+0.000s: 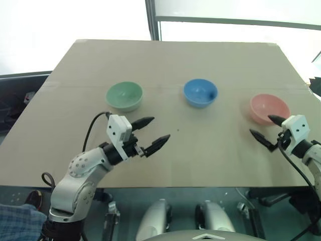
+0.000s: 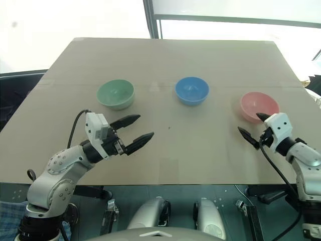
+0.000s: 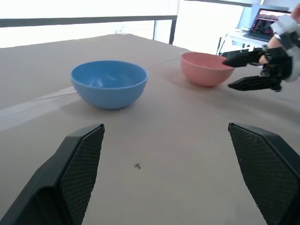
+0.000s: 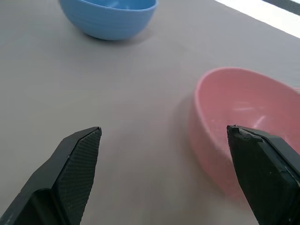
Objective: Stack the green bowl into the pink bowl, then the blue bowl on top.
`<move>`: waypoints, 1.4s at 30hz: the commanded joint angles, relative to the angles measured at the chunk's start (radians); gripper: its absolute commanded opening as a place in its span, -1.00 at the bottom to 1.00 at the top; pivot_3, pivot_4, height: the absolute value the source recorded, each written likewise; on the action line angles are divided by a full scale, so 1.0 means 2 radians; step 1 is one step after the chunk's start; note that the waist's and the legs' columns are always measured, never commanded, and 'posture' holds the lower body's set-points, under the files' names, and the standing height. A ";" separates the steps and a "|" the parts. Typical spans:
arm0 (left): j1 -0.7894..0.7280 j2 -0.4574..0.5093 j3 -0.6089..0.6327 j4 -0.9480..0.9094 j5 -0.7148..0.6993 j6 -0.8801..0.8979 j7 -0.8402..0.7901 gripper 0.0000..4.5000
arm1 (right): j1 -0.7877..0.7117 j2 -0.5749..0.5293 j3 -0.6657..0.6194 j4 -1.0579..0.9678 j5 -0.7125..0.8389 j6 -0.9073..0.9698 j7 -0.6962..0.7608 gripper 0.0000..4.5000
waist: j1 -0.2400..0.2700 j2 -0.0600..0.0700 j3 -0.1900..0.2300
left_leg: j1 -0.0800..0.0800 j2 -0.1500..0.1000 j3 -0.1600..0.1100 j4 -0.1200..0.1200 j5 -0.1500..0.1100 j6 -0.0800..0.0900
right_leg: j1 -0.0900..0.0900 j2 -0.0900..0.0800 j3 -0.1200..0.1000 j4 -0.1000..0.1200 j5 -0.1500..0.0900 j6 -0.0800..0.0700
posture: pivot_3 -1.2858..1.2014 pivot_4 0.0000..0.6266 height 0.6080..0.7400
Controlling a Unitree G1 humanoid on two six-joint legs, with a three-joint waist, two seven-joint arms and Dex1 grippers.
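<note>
Three bowls stand in a row on the brown table [image 1: 165, 150]: the green bowl [image 1: 124, 95] at the left, the blue bowl [image 1: 200, 92] in the middle, the pink bowl [image 1: 269, 108] at the right. My left gripper [image 1: 152, 132] hovers open over the table, in front of and a little right of the green bowl, empty. My right gripper [image 1: 265, 128] is open too, just in front of the pink bowl [image 4: 243, 117], one fingertip over its near rim. The blue bowl [image 3: 108, 83] and pink bowl [image 3: 206, 68] also appear in the left wrist view.
The table's front edge runs just below both arms. A seam line crosses the tabletop behind the bowls. A laptop [image 3: 267, 21] stands on a desk beyond the table's right side.
</note>
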 commanded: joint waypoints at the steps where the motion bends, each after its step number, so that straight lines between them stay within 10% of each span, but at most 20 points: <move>1: -0.016 0.015 -0.002 -0.034 -0.021 0.006 -0.013 1.00 | -0.028 -0.015 0.004 0.024 -0.024 -0.015 -0.007 0.99 | 0.000 0.000 0.000 | 0.000 0.000 0.000 0.000 0.000 0.000 | 0.000 0.000 0.000 0.000 0.000 0.000 | 0.03 -0.52 1.00; 11: -0.044 0.018 -0.009 -0.061 -0.052 0.032 0.004 1.00 | -0.101 -0.049 0.057 0.092 -0.076 -0.002 0.018 0.99 | 0.000 0.000 0.000 | 0.000 0.000 0.000 0.001 0.000 0.000 | 0.000 0.000 0.000 0.000 0.000 0.000 | 0.03 -0.52 1.00; 24: -0.060 0.017 -0.009 -0.063 -0.060 0.033 0.019 1.00 | -0.149 -0.053 0.084 0.127 -0.089 -0.017 0.050 -0.98 | 0.000 0.000 0.000 | 0.000 0.000 0.000 0.001 0.000 0.000 | 0.001 0.001 0.000 0.000 0.000 0.000 | 0.03 -0.52 1.00; 42: -0.095 0.023 -0.014 -0.041 -0.084 0.109 0.060 1.00 | -0.118 -0.050 0.087 0.061 -0.069 -0.002 0.069 -0.98 | 0.000 0.000 0.000 | 0.000 0.000 0.000 0.001 0.000 0.000 | 0.001 0.001 0.000 0.000 0.000 0.000 | 0.03 -0.52 1.00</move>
